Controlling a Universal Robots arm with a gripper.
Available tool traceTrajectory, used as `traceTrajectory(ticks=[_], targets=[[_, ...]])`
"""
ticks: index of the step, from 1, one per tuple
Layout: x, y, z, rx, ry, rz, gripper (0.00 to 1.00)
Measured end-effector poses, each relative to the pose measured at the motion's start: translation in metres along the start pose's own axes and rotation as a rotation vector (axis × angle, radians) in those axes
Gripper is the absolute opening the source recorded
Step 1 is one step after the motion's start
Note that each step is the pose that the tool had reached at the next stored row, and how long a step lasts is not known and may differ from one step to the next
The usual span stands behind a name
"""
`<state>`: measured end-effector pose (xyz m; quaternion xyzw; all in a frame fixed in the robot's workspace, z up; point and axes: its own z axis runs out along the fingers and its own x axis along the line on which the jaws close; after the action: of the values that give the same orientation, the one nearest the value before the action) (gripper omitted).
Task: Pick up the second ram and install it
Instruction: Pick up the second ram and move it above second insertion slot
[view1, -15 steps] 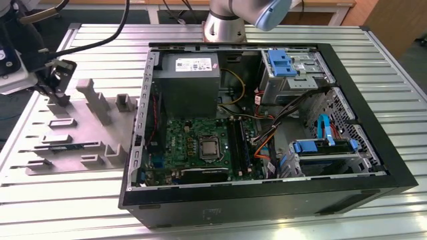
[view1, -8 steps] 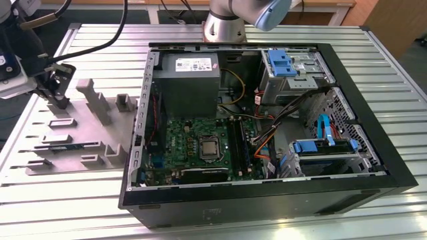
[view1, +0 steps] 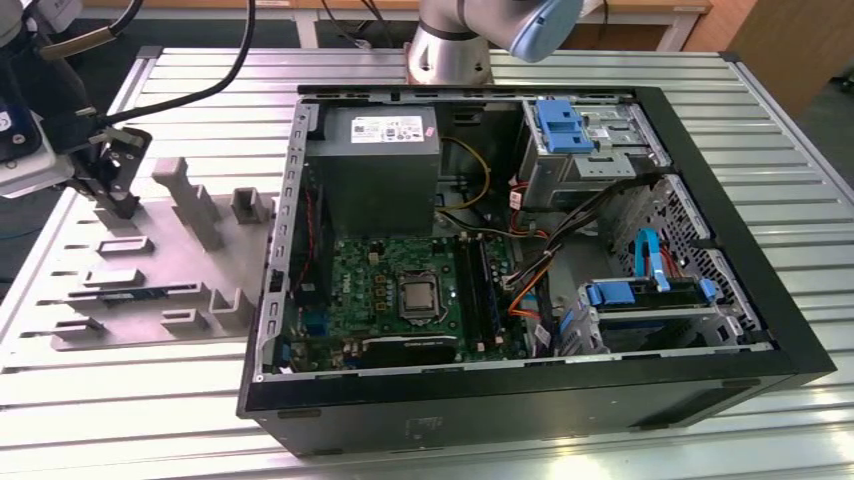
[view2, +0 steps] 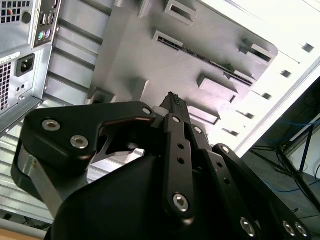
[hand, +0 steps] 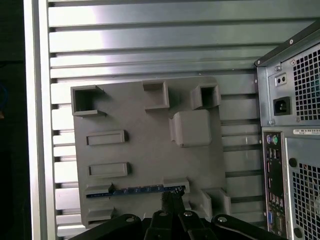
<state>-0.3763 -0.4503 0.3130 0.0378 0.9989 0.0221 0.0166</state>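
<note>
Second ram (hand: 135, 190), one stick, lies in gray tray (hand: 150, 150) near claw (hand: 172, 199).

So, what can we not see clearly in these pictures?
- The second ram, first wrist view: the end effector overlaps one end; contact unclear, label too small.
- The motherboard slots, exterior view: too small to tell which are filled.
- The grey fixture, second wrist view: near part covered by the end effector.
</note>
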Motion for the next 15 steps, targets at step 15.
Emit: traceTrajectory(ticks=[15], targets=[[0.0002,-0.0002,0.005,-0.0055,0.0069,-0.172,0.11]])
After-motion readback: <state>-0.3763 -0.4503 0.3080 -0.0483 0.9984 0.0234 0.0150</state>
